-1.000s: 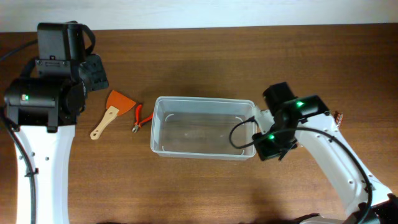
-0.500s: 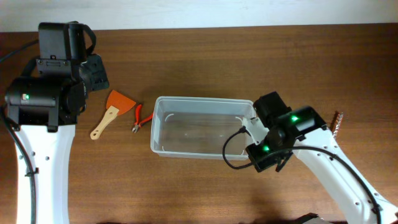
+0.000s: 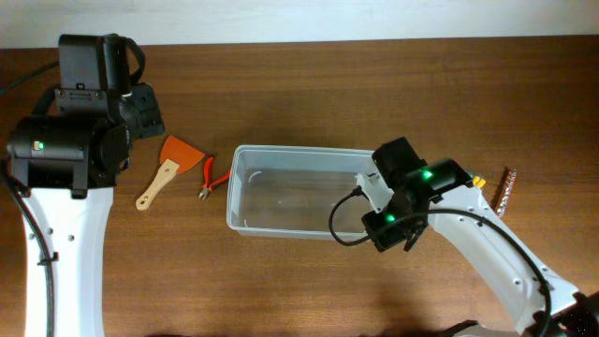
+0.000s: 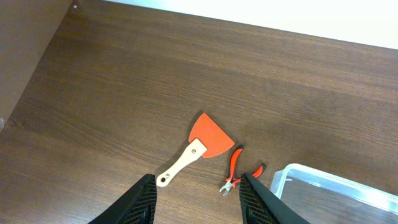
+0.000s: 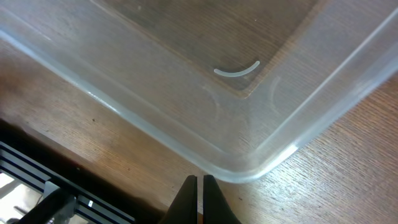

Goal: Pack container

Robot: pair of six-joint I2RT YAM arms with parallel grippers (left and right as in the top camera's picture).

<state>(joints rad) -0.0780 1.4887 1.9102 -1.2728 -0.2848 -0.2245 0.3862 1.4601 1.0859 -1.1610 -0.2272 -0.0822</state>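
Observation:
The container (image 3: pixel 234 192) is a clear plastic tub in the middle of the table, and nothing shows inside it. My right arm's wrist (image 3: pixel 398 201) hangs over the tub's right end and hides its fingers from above. In the right wrist view my right gripper (image 5: pixel 199 190) is shut with nothing visible between its fingers, just outside a rounded corner of the container (image 5: pixel 239 169). My left gripper (image 4: pixel 198 199) is open and empty, high above the table left of the container's corner (image 4: pixel 323 186).
An orange scraper with a wooden handle (image 3: pixel 173 159) and red-handled pliers (image 3: pixel 208 178) lie left of the tub; both show in the left wrist view, scraper (image 4: pixel 208 138) and pliers (image 4: pixel 236 171). A thin brown stick (image 3: pixel 506 187) and a small yellow item (image 3: pixel 478 180) lie at the right.
My right arm has moved left over the tub's right end, uncovering the yellow item at the right. The left arm has not moved.

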